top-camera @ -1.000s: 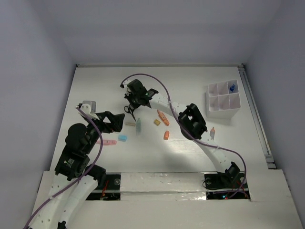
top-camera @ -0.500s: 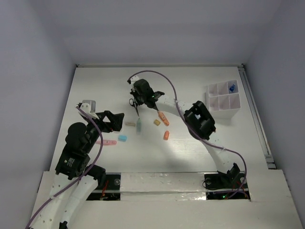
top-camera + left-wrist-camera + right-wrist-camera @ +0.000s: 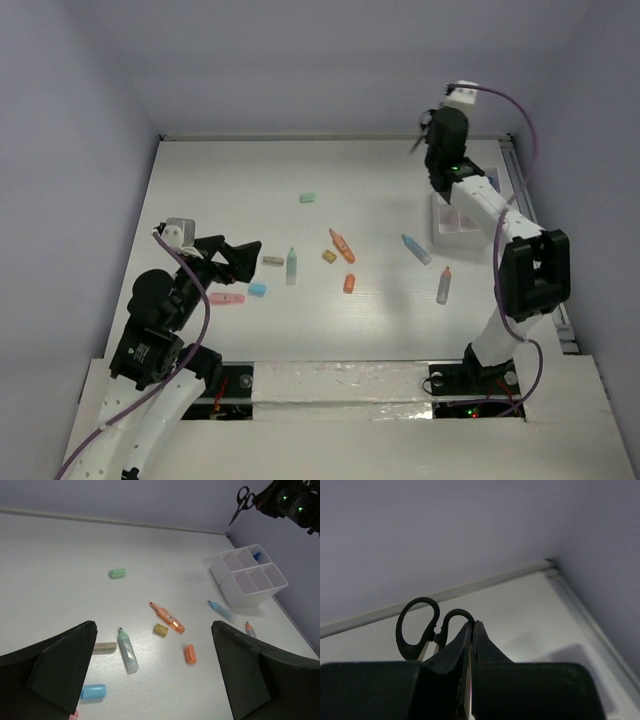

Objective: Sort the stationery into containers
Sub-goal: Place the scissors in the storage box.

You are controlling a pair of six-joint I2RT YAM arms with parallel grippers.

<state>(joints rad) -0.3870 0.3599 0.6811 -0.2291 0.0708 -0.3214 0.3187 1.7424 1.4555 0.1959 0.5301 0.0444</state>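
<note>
My right gripper (image 3: 427, 135) is raised high near the back wall, above the white compartment tray (image 3: 450, 222), and is shut on black scissors (image 3: 415, 630), which also show in the left wrist view (image 3: 243, 499). The tray (image 3: 245, 592) holds a blue clip (image 3: 257, 556). Loose stationery lies mid-table: a green eraser (image 3: 308, 198), orange pen (image 3: 342, 245), tan eraser (image 3: 329, 257), orange cap (image 3: 349, 283), mint pen (image 3: 291, 266), grey eraser (image 3: 273, 260), blue cap (image 3: 257, 290) and pink pen (image 3: 225, 298). My left gripper (image 3: 240, 255) hovers open at the left, holding nothing.
A blue pen (image 3: 416, 249) and a grey pen with an orange tip (image 3: 444, 285) lie on the table in front of the tray. The right forearm (image 3: 485, 205) crosses over the tray. A rail (image 3: 530, 230) runs along the table's right edge.
My right arm has swung from the table's middle up and to the right, carrying the scissors to above the tray. The left arm has barely moved.
</note>
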